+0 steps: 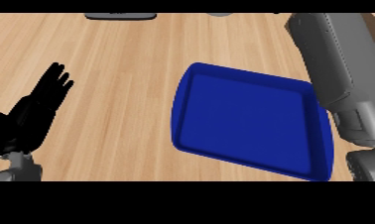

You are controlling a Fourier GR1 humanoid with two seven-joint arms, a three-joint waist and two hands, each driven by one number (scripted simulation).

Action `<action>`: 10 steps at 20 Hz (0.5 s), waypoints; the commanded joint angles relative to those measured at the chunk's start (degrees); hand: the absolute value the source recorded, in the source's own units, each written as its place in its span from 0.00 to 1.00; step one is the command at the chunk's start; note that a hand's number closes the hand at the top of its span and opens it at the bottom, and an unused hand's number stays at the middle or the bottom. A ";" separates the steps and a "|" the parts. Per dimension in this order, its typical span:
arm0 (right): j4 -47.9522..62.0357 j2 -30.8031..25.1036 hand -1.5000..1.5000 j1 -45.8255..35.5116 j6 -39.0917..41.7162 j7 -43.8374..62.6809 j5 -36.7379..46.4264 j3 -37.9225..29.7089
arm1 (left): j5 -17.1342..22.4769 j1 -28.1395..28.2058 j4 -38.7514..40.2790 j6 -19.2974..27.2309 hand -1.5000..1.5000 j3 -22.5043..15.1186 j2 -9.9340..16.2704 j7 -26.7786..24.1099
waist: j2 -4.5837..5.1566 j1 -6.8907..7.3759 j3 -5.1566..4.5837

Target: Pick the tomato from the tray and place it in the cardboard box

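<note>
The left hand (pixel 40 104) rested open, holding nothing. The tray (pixel 253 119) showed no tomato. The right arm (pixel 330 59) extended beyond view, hand unseen.

The left hand (pixel 40 104) rested open at about nine o'clock in the head view, fingers straight and pointing toward twelve, its grey wrist entering near seven. The right forearm (pixel 330 59) ran along the edge from one to four o'clock; its hand was out of view
</note>
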 commanded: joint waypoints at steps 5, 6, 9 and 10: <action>-1.96 -7.90 1.00 -0.60 0.87 2.44 0.82 -2.85 | 3.40 0.31 2.31 -3.92 0.50 4.38 3.96 -0.83 | 0.00 -0.24 0.00; -1.36 -9.29 1.00 -0.58 0.82 1.27 0.31 -3.61 | 0.18 1.53 -2.78 0.35 0.50 0.61 0.24 1.54 | -0.02 -0.05 0.03; 6.34 -10.41 1.00 -0.90 -1.74 -1.33 1.69 -3.53 | 0.59 -0.75 2.30 -1.51 0.50 1.33 0.92 -1.52 | 0.38 0.54 0.01; 5.55 -11.05 1.00 1.23 -1.53 -2.62 1.18 -3.62 | 1.06 -1.71 2.35 -1.42 0.50 1.83 1.44 -0.64 | 0.28 0.24 0.02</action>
